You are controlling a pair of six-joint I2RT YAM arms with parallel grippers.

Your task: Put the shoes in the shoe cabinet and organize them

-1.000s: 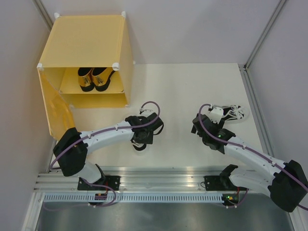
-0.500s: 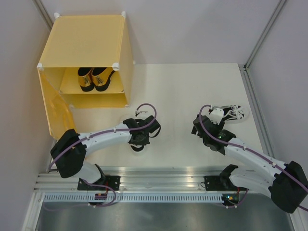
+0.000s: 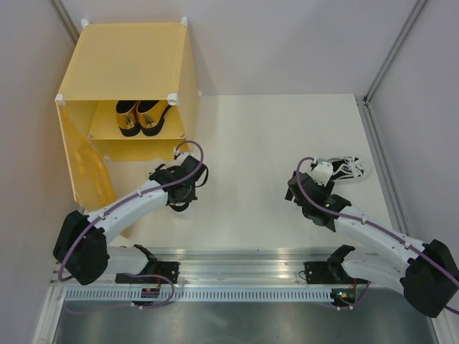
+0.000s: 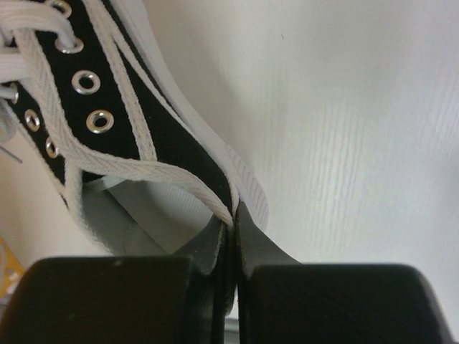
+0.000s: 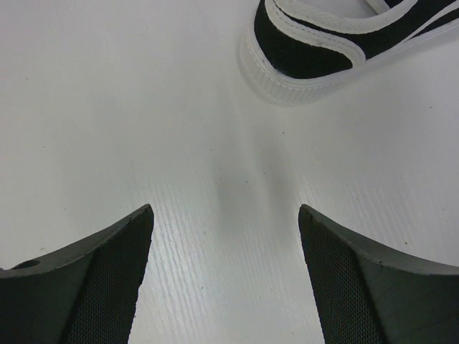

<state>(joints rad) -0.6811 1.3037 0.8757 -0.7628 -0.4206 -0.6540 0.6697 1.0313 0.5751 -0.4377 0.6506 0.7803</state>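
Since a second earlier, the left gripper (image 3: 178, 188) had been swung leftward with one sneaker (image 4: 107, 129), up to the open front of the cabinet (image 3: 122, 64), where two loafers (image 3: 140, 116) were seen inside. It was clamped on the sneaker's collar edge. Further right, the right gripper (image 5: 224, 215) was held spread, the other sneaker (image 5: 323, 43) lying just ahead, untouched on the table (image 3: 265, 143).

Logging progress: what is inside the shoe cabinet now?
Two gold loafers sit side by side on the shelf of the shoe cabinet. Beneath it no shoe shows, but the shelf covers the back of that space.
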